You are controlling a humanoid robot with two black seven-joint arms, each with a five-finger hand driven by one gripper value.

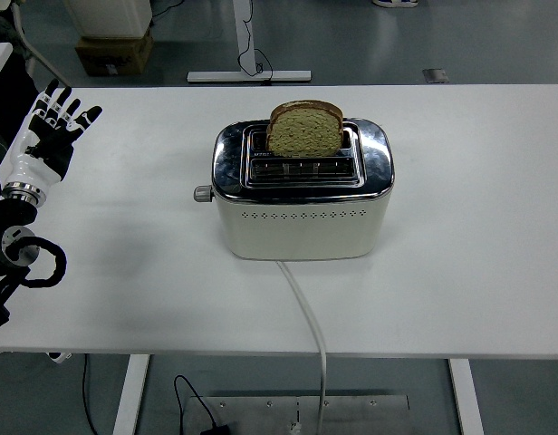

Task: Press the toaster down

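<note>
Here one toaster (303,195), one bread slice (303,129), one open-fingered left hand (49,130).

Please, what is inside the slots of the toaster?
The toaster has two slots. The far slot holds one bread slice; its upper part stands above the slot, its lower part is hidden inside. The near slot shows only metal bars, no bread.

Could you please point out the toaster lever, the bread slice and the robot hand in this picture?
toaster lever (202,193), head view, its grey knob.
bread slice (303,132), head view, middle of its face.
left robot hand (45,132), head view, its palm.
</note>
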